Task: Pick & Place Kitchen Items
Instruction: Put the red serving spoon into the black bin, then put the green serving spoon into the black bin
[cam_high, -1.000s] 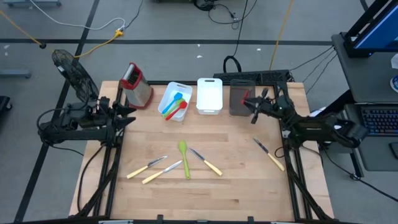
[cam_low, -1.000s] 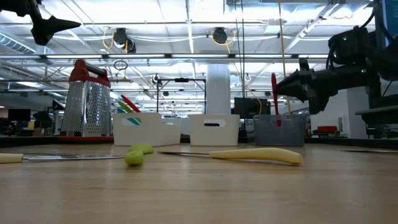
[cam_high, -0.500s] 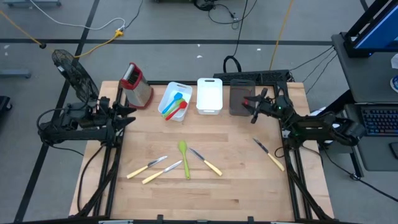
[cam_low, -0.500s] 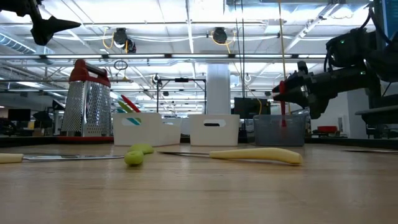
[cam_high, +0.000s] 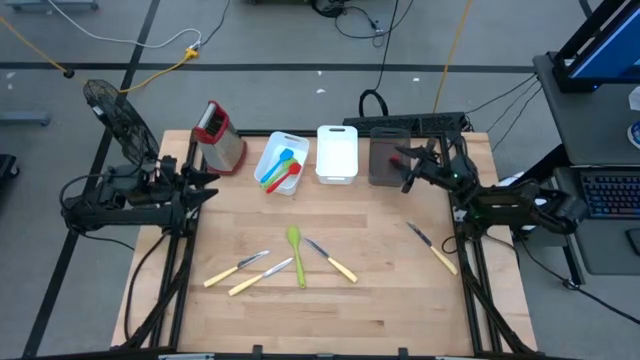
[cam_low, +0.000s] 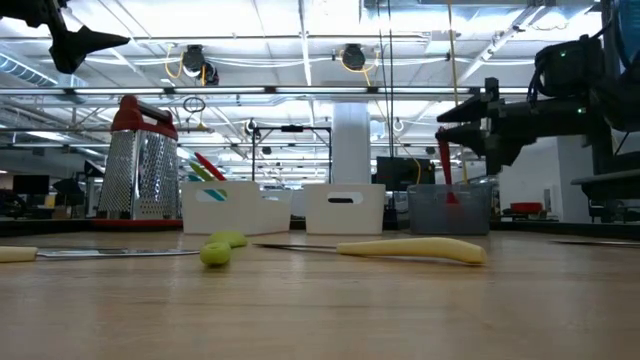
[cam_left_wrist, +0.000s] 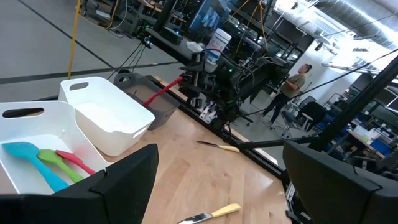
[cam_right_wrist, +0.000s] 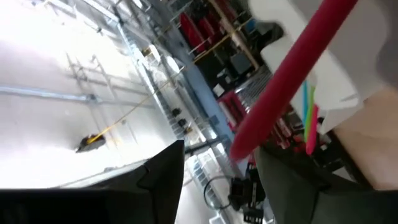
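From above: on the wooden table (cam_high: 400, 300), along its far edge, a red-topped grater (cam_high: 220, 136), a white bin (cam_high: 270, 150) holding blue, green and red utensils, a second white bin (cam_high: 337, 153) and a dark grey bin (cam_high: 385, 165). Over the grey bin's right side, the right end effector (cam_high: 408, 172), fingers parted, with a red utensil (cam_high: 402, 156) between them at the bin. At the table's left edge, just in front of the grater, the left end effector (cam_high: 208, 182), spread wide and holding nothing. Near the table's middle, a green spoon (cam_high: 295, 250) with three yellow-handled knives (cam_high: 238, 267) (cam_high: 262, 275) (cam_high: 332, 260) fanned around it. Well apart, by the right edge, a fourth knife (cam_high: 432, 245).

From table height: red utensil (cam_low: 445, 165) hanging nearly upright, lower end down inside the grey bin (cam_low: 450, 212), upper end at the right end effector's dark fingers. In the foreground, the green spoon's bowl (cam_low: 215, 250) and one knife's pale handle (cam_low: 410, 250).

Left wrist view: own two fingers far apart at the bottom (nothing between them). Beyond them both white bins, the three coloured utensils (cam_left_wrist: 50, 158) in the nearer one, and the red utensil (cam_left_wrist: 165, 93) slanting out of the grey bin. A person (cam_left_wrist: 295, 78) standing in the room behind.

Right wrist view: red handle (cam_right_wrist: 280, 81) running between the two dark fingers (cam_right_wrist: 155, 180), with open space on one side. Touching the other finger or not: cannot tell.
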